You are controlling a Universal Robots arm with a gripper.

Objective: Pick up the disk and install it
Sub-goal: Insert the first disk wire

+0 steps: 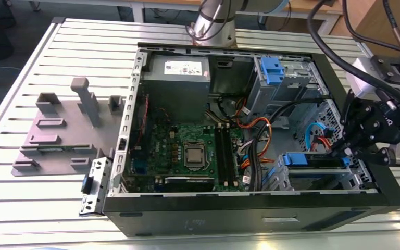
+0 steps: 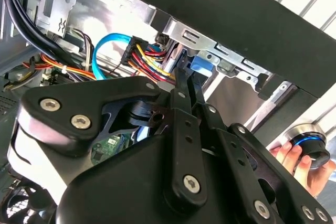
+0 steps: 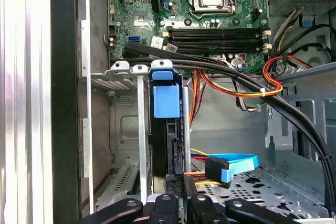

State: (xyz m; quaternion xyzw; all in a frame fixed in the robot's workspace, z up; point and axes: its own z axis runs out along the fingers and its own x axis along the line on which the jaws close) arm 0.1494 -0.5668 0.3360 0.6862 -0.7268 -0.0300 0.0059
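The disk (image 1: 310, 159), grey with a blue plastic bracket, sits in the drive cage (image 1: 325, 179) in the near corner of the open computer case (image 1: 255, 213), on the exterior view's right. In the first wrist view it is seen edge-on, its blue bracket tab (image 3: 167, 100) standing in the cage slot. My gripper (image 1: 345, 153) is at the disk's outer end. Its black fingers (image 3: 170, 192) lie close together on either side of the disk's edge, shut on it. The second wrist view has the gripper (image 2: 186, 74) reaching to the blue bracket (image 2: 202, 66).
Black, orange and red cables (image 3: 236, 85) and a blue data cable (image 3: 231, 163) run beside the cage. The motherboard (image 1: 186, 151) and power supply (image 1: 179, 67) fill the case. A grey fixture (image 1: 61, 130) and a small blue latch part (image 1: 92, 185) lie on the slatted table. A hand (image 2: 299, 158) holds a round device.
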